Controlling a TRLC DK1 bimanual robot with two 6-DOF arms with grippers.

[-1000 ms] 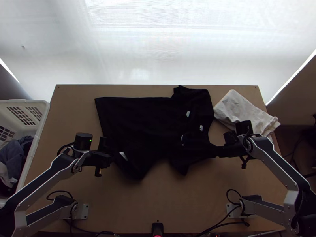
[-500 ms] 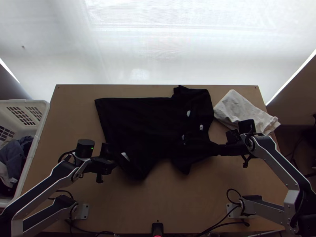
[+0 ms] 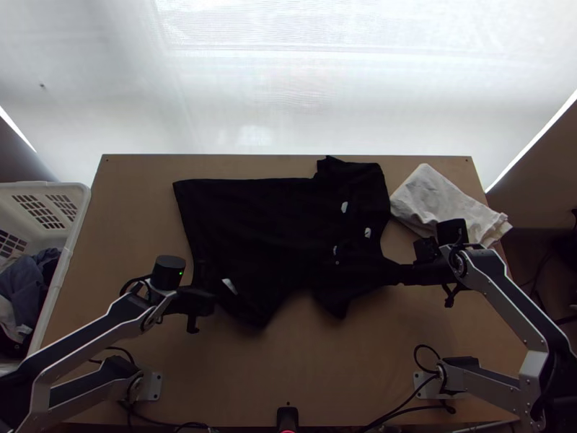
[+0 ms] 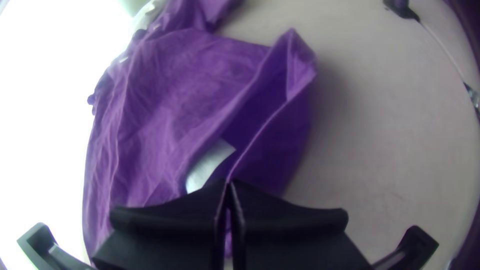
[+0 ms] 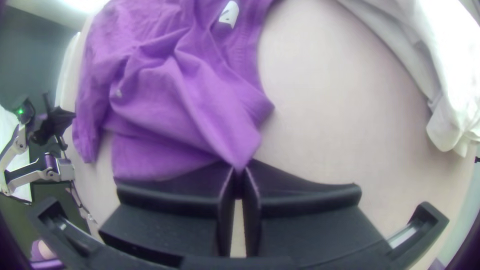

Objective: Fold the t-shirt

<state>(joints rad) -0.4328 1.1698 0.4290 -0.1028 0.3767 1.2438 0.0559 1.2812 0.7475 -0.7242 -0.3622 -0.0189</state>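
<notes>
Well, the shirt (image 3: 274,224) lies mid-frame, looking light and floppy; left tool (image 4: 228,185) and right tool (image 5: 240,176) are each pinched closed on its cloth. I'd grip hem and shoulder corners.

right gripper (image 3: 401,273) closed on a pinch of t-shirt (image 5: 160,100); fabric rumpled, creases running toward the fingertips. white cloth (image 5: 457,75) lies apart from the shirt on the table (image 5: 320,100). left arm (image 5: 31,174) beyond.
</notes>
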